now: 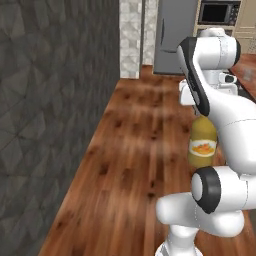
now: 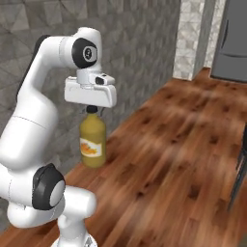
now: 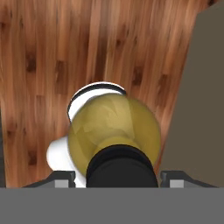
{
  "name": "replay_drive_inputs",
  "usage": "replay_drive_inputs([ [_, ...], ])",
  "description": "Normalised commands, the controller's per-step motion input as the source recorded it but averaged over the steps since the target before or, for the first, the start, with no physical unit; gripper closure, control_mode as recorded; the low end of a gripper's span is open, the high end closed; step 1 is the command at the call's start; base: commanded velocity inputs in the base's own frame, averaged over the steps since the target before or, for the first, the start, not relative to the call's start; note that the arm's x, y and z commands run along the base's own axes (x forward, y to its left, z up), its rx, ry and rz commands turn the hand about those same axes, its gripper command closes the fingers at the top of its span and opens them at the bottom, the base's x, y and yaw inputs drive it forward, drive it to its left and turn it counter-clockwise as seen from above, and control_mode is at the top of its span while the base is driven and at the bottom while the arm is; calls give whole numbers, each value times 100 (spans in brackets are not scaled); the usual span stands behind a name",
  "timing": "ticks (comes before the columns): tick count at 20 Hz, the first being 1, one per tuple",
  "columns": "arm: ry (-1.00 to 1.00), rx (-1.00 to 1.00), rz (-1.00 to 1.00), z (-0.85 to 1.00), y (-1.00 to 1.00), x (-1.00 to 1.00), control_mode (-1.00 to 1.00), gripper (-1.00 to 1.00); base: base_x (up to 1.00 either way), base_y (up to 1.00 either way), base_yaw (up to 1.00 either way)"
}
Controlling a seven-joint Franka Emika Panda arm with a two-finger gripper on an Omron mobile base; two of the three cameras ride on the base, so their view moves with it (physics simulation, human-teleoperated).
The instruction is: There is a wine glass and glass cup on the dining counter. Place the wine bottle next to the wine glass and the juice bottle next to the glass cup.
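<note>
Wood-plank floor (image 2: 164, 159), reddish-brown with blurred grain, runs through all three views; a dark grey faceted wall (image 1: 50, 100) takes the nine o'clock side of the left base view, with a pale stone-tiled pillar (image 1: 131, 37) at twelve o'clock and a grey refrigerator (image 1: 172, 35) just past it. A microwave (image 1: 218, 12) sits cut off at the top edge near one o'clock. Juice bottle (image 2: 92, 139) hangs upright off the floor, directly below the hand, at about nine o'clock from centre in the right base view. In the left base view the arm crosses in front of it, so only the body and label show (image 1: 203, 145); neck and cap are hidden there. Bottle is stout, translucent yellow-orange, with a small dark cap and a label bearing orange fruit; label text too small to read. Hand view looks straight down on the cap and shoulders (image 3: 114, 127), the body below them out of sight. Gripper (image 2: 91, 109) is closed around the bottle's capped neck and carries it; fingertips themselves are hard to make out, showing as grey blocks either side of the cap at six o'clock in the hand view. A dark upright shape at three o'clock in the right base view is cut off by the edge and cannot be identified.
</note>
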Motion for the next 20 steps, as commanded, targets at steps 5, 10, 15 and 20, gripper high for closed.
replay_drive_inputs([
  [5,0,0,0,0,0,0,100,100,88,-17,-2],
  [10,0,0,0,0,0,0,100,100,87,-19,-2],
  [15,0,0,0,0,0,0,100,100,86,-20,-3],
  [20,0,0,0,0,0,0,100,100,85,-20,-3],
])
